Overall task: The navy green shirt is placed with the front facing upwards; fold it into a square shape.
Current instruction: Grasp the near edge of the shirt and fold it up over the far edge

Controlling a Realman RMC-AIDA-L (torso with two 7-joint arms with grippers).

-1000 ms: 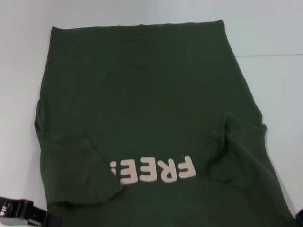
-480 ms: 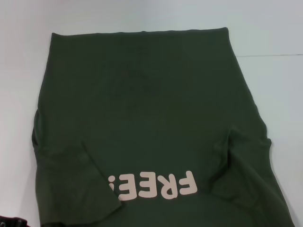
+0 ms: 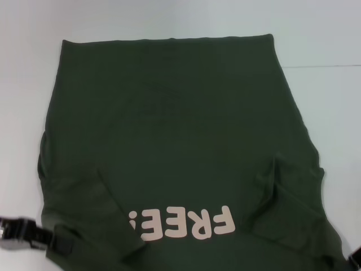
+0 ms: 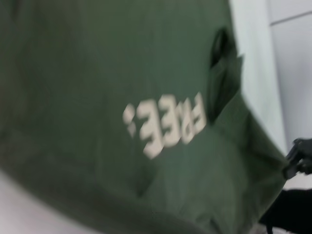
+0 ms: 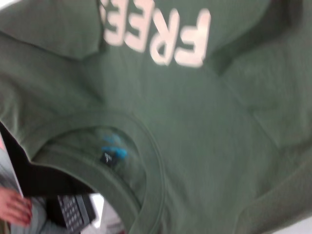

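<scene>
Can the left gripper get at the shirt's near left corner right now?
Probably yes: the left gripper sits at the navy green shirt's near left edge, with nothing between them.

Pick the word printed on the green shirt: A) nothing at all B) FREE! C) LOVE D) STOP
B: the cream letters on the navy green shirt read "FREE!", upside down in the head view.
</scene>
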